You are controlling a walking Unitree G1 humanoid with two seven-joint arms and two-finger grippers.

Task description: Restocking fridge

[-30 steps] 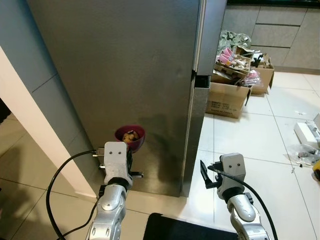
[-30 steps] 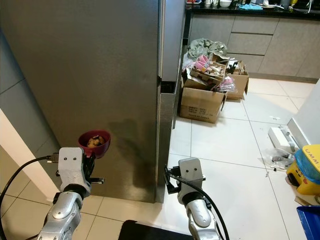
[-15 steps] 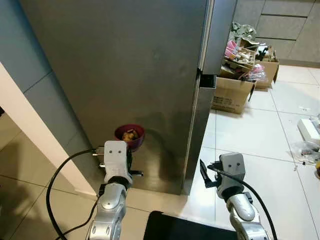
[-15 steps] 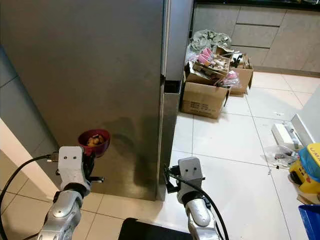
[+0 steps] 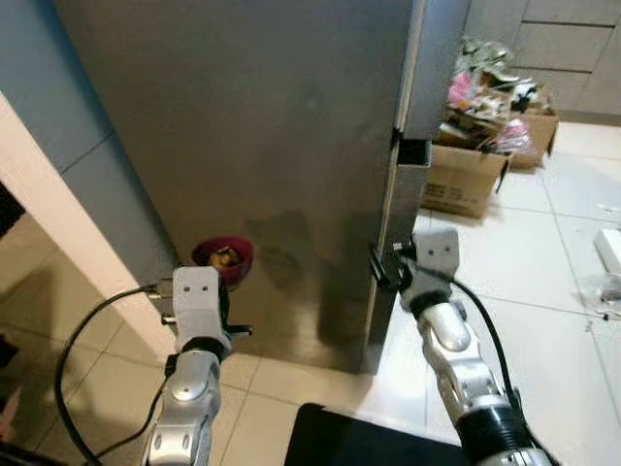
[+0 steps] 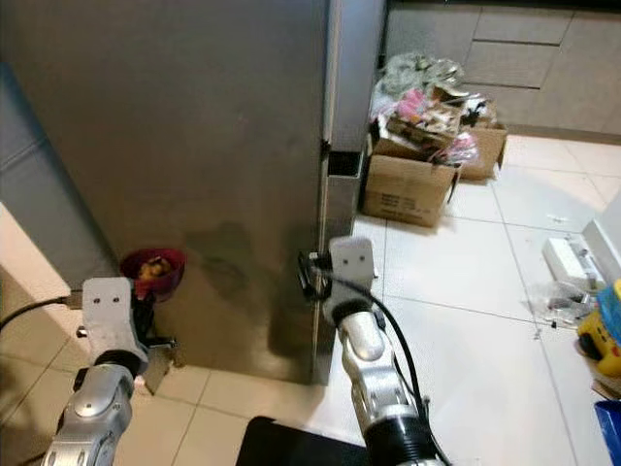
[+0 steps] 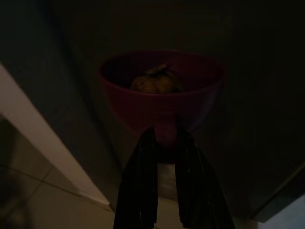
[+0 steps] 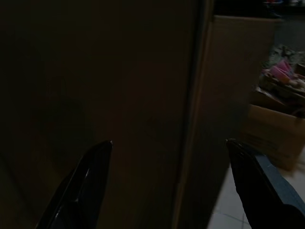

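Note:
A tall steel fridge (image 5: 262, 146) stands right before me with its door closed. My left gripper (image 7: 164, 140) is shut on the handle of a dark red bowl (image 5: 224, 258) holding brownish food, held low in front of the door. My right gripper (image 5: 378, 267) is raised to the door's right edge (image 5: 396, 184), just below the dark handle recess (image 5: 411, 152). Its fingers (image 8: 88, 171) are spread wide apart, one on each side of that edge.
Cardboard boxes (image 5: 466, 180) full of packets sit on the tiled floor beyond the fridge at the right. Grey cabinets (image 6: 543, 58) line the back wall. A white wall edge (image 5: 78, 243) runs down at my left. More clutter (image 6: 606, 330) lies at far right.
My right arm has lifted and moved forward from low over the floor up to the fridge door's edge. The camera has drifted closer and to the left. The left gripper still holds the bowl.

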